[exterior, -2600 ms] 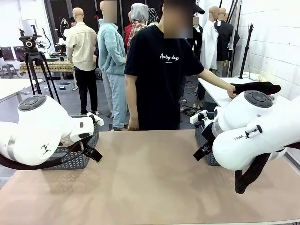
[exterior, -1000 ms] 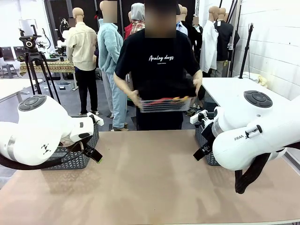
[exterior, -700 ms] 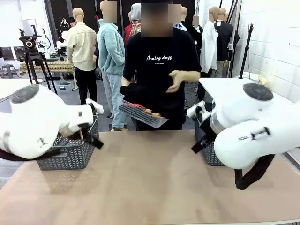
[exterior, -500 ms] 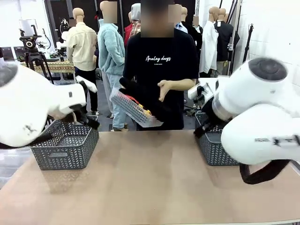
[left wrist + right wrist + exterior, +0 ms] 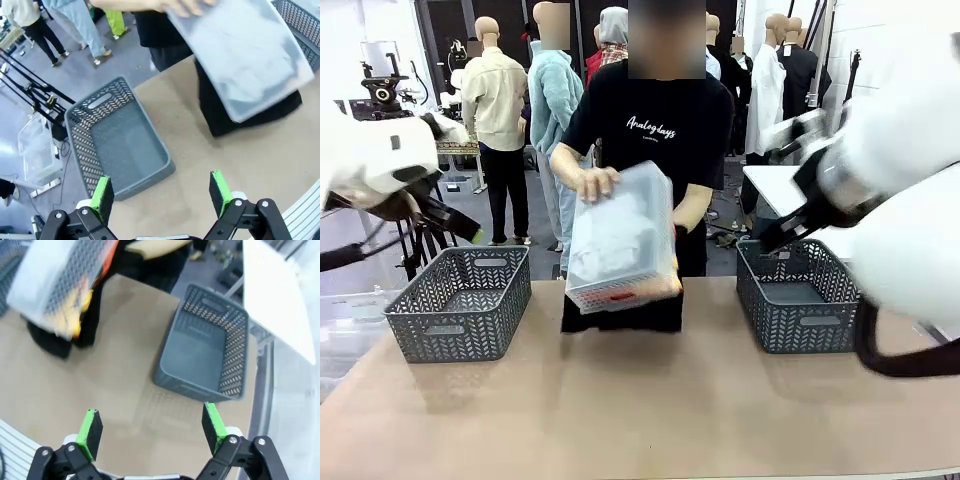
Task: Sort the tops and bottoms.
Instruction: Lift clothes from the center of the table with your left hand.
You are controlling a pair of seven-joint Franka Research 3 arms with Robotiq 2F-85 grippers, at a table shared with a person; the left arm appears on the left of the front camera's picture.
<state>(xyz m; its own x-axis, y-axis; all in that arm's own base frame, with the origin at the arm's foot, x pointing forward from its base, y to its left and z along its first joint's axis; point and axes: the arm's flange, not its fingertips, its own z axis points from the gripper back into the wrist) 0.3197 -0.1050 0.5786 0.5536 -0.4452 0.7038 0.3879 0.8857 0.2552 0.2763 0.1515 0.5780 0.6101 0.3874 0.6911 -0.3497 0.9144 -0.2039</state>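
Translucent plastic bin [image 5: 620, 232], newly upended over limp black cloth [image 5: 618, 316]

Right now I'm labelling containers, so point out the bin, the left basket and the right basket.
Bin [image 5: 620, 235]: front view, its base.
Left basket [image 5: 455, 325]: front view, near wall.
Right basket [image 5: 805, 322]: front view, near wall.

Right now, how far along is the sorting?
Done: nothing; the left grey basket and right grey basket look empty. In hand: the person's hand tips a white bin over the table, black cloth spilling out. Left gripper and right gripper are open, empty. Left: all sorting.
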